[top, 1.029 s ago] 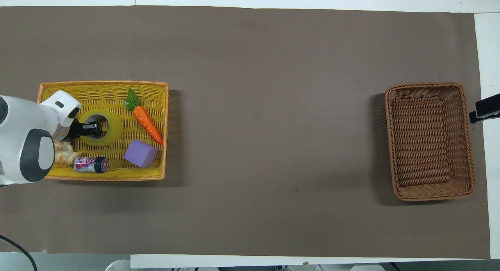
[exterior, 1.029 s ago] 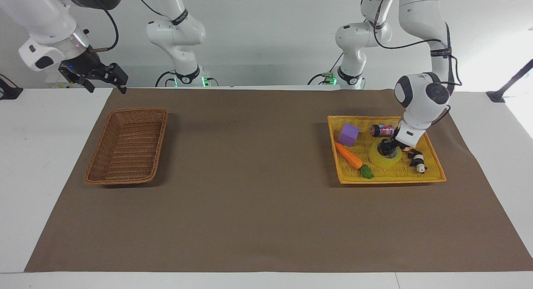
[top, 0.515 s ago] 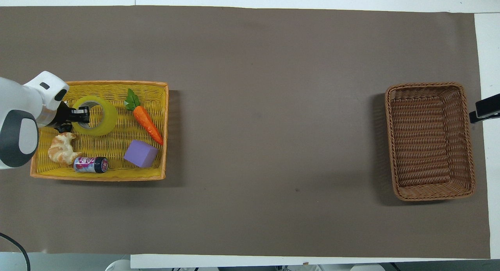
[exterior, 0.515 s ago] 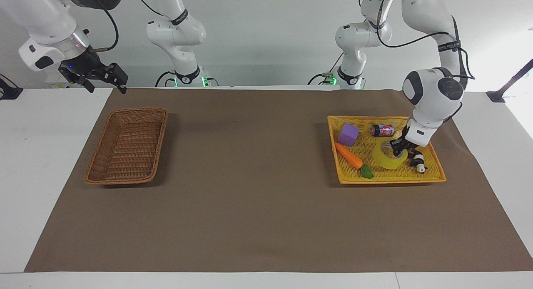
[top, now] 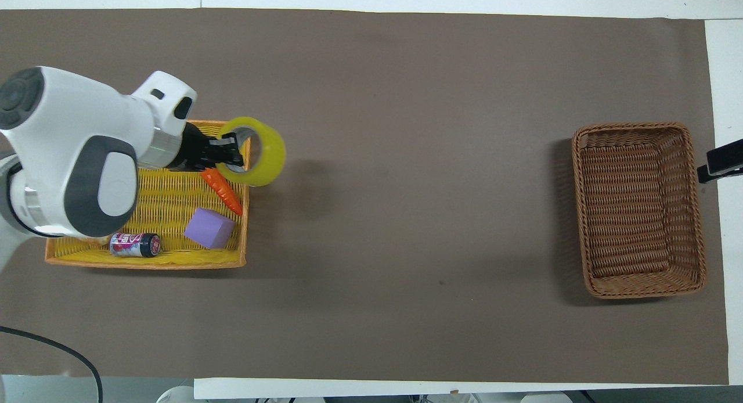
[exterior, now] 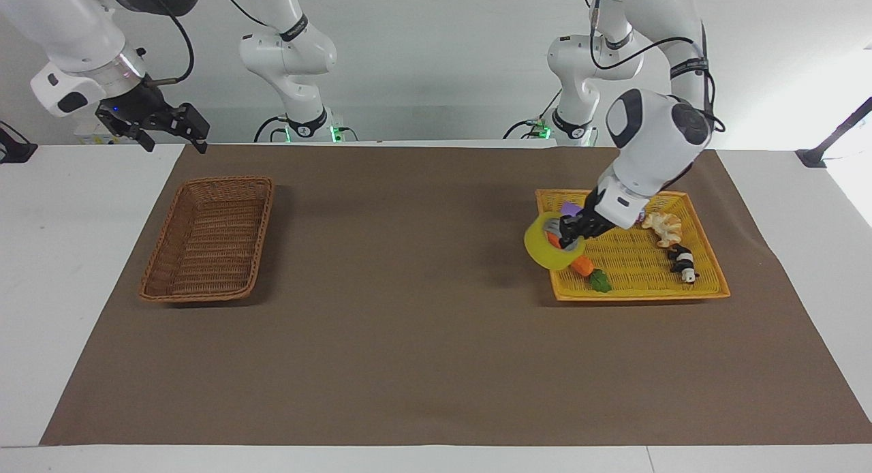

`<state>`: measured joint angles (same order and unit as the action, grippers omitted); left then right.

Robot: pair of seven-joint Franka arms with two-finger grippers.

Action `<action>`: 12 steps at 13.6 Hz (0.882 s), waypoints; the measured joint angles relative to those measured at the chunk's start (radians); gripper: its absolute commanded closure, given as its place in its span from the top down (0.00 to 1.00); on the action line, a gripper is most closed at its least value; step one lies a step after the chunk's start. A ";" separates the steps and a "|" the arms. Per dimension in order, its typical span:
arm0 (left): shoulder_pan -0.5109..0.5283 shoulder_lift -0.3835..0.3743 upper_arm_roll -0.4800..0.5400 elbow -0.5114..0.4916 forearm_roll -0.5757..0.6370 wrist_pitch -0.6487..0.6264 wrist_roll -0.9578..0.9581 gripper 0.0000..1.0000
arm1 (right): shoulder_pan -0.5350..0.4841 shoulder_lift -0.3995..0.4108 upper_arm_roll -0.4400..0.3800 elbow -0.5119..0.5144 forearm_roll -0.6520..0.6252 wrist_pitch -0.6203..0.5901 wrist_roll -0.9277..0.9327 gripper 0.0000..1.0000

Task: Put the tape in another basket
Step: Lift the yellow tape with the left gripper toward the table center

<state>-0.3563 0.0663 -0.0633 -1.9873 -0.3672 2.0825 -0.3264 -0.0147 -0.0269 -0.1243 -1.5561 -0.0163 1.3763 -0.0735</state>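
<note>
Over the yellow basket's (exterior: pixel 705 285) rim, left claw (exterior: pixel 567 232) grips tape (exterior: pixel 541 249), airborne. Facing view alone shows right claw (exterior: pixel 170 129), open, above the surface beside wicker basket (exterior: pixel 153 282).

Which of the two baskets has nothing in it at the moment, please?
The brown wicker basket at the right arm's end of the table. The yellow mesh basket holds a carrot, purple block and can.

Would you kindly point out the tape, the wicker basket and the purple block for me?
tape (exterior: pixel 543 249): facing view, on the yellow outer band of the roll.
wicker basket (exterior: pixel 208 238): facing view, on its woven floor.
purple block (top: pixel 210 229): overhead view, on its top face.
</note>
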 measured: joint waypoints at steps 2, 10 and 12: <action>-0.112 -0.001 -0.002 0.035 -0.016 -0.029 -0.078 0.00 | 0.000 0.000 0.000 0.000 0.000 0.000 0.000 1.00; -0.156 -0.003 0.018 0.139 -0.051 -0.055 -0.141 0.00 | 0.000 0.000 0.000 0.000 0.000 0.000 0.000 1.00; -0.153 -0.003 0.018 0.139 -0.051 -0.055 -0.141 0.00 | -0.002 0.000 -0.001 0.000 0.000 -0.020 0.000 1.00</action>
<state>-0.5088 0.0632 -0.0450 -1.8479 -0.4185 2.0271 -0.4673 -0.0167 -0.0271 -0.1252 -1.5563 -0.0163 1.3566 -0.0735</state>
